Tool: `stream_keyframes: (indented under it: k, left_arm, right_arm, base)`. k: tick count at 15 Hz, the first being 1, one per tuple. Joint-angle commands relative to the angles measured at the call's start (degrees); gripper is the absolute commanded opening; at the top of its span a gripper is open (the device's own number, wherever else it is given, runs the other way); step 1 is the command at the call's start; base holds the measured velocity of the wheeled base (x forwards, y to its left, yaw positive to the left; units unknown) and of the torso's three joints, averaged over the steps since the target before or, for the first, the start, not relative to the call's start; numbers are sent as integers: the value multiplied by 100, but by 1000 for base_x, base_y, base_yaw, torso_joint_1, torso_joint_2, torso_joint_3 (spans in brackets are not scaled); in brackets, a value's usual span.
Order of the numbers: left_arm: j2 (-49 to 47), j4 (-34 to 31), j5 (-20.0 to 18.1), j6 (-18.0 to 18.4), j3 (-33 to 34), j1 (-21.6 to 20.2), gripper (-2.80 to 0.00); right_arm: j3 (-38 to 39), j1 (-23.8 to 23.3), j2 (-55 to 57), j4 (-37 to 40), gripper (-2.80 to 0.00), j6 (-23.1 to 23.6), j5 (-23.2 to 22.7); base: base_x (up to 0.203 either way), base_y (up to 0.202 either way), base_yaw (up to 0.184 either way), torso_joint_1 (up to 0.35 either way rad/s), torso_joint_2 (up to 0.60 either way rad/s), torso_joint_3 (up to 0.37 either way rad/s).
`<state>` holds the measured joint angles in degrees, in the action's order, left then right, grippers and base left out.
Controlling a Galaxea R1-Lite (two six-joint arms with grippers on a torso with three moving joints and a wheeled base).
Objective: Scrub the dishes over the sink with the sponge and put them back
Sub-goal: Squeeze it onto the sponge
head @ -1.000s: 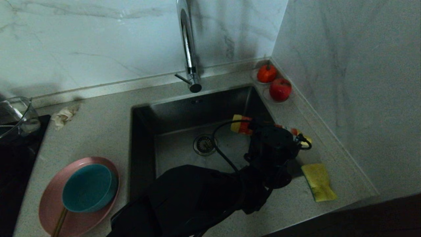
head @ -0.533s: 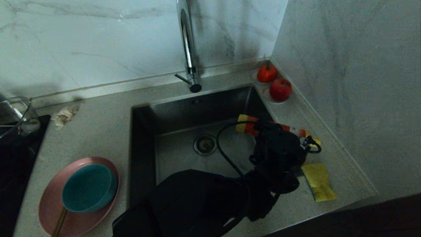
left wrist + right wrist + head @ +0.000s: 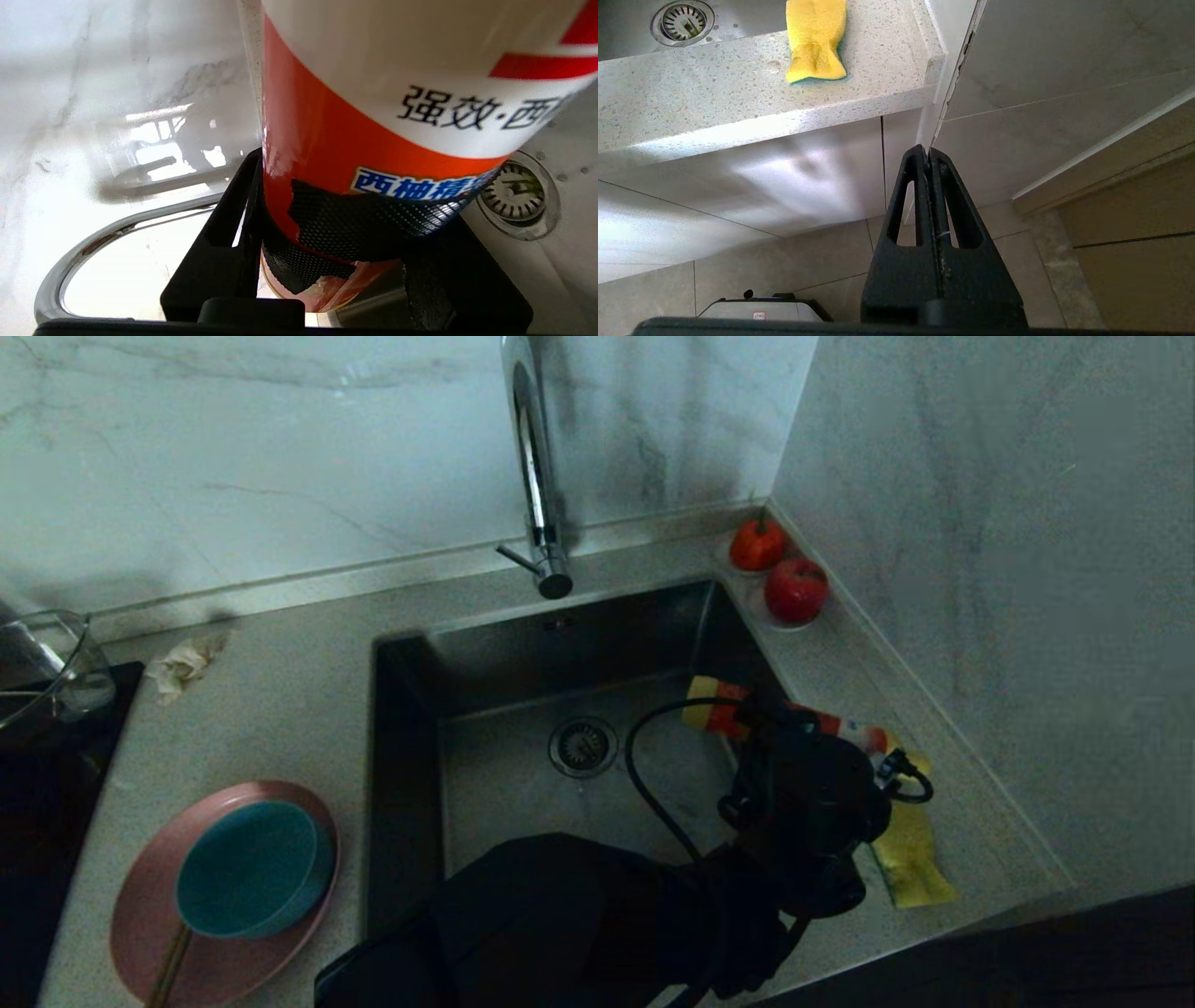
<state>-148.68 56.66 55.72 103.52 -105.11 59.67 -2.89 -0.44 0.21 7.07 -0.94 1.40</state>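
My left gripper (image 3: pixel 794 733) is shut on an orange and white detergent bottle (image 3: pixel 714 711), held lying sideways over the sink's (image 3: pixel 504 784) right rim. In the left wrist view the bottle (image 3: pixel 373 107) fills the space between the fingers (image 3: pixel 224 219). The yellow sponge (image 3: pixel 910 863) lies on the counter right of the sink, partly hidden by my left wrist. A teal bowl (image 3: pixel 247 868) sits in the pink plate (image 3: pixel 149 905) at the front left, with chopsticks (image 3: pixel 170 966) on the plate. My right gripper (image 3: pixel 928 151) hangs shut higher than the counter top.
A tall chrome faucet (image 3: pixel 537 476) stands behind the sink and the drain strainer (image 3: pixel 583 745) sits at its middle. Two red fruits (image 3: pixel 795 588) on saucers occupy the back right corner. A glass container (image 3: pixel 47 667) and a crumpled tissue (image 3: pixel 182 663) lie at left.
My left arm has carried the bottle to the right and toward the front, from over the sink to its right rim. It now covers part of the sponge.
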Motion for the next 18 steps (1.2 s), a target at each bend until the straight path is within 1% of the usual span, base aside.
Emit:
stream_keyframes:
  k: [1,3,8,13,15,18]
  left_arm:
    - [225,307,35,77,649,-8,-280]
    - [310,714,35,122,987,-8,-280]
    - [340,1059,35,151,1363,43,-280]
    - [357,1180,35,187,1663,196,-280]
    - [366,1189,35,273,1801,229,-280]
    - [352,1189,44,370,1819,229,-280]
  right_arm:
    - [-1,0,-3,5,-280,-3,0]
    - [-1,0,-3,5,-280,-3,0]
    - [-1,0,-3,5,-280,-3,0]
    - [-1,0,-3,5,-280,-3,0]
    - [-1,0,-3,5,-280,-3,0]
    - [-1,0,-3,1,-280,-3,0]
  base:
    - [0,0,0,0,0,0]
    - [0,0,0,0,0,0]
    - [0,0,0,0,0,0]
    - [0,0,0,0,0,0]
    - [0,0,0,0,0,0]
    - [0,0,0,0,0,0]
